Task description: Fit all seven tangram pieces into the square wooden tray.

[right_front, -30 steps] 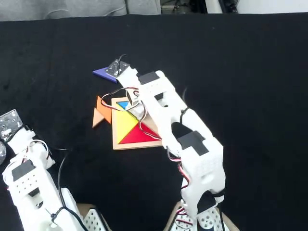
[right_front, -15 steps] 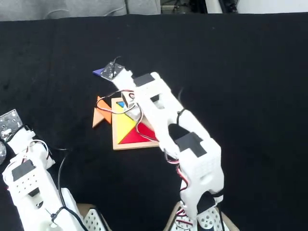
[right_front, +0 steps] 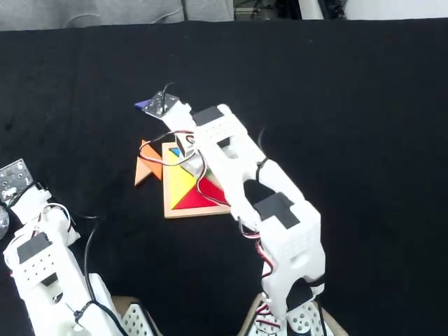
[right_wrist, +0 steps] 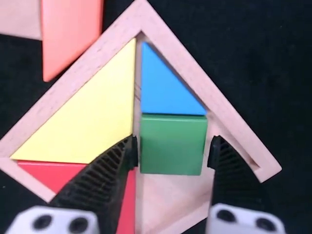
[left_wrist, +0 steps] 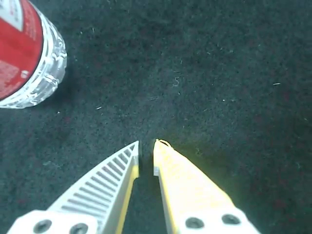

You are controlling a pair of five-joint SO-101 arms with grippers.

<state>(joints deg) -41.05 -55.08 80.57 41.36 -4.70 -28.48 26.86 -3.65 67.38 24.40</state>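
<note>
Right hand (right_wrist: 173, 139) spread astride the green square (right_wrist: 171, 161), which sits in the tray (right_wrist: 234, 146) flush against the blue triangle (right_wrist: 163, 87).
Its jaws flank the square, probably to nudge it home beside the yellow triangle (right_wrist: 92, 122) and red triangle (right_wrist: 48, 173). An orange piece (right_front: 147, 164) waits just outside the rim and a dark blue piece (right_front: 143, 106) lies farther off. Left hand (left_wrist: 146, 146), pressed nearly together, hangs over the worktop (left_wrist: 219, 63) near a bottle (left_wrist: 27, 53).
</note>
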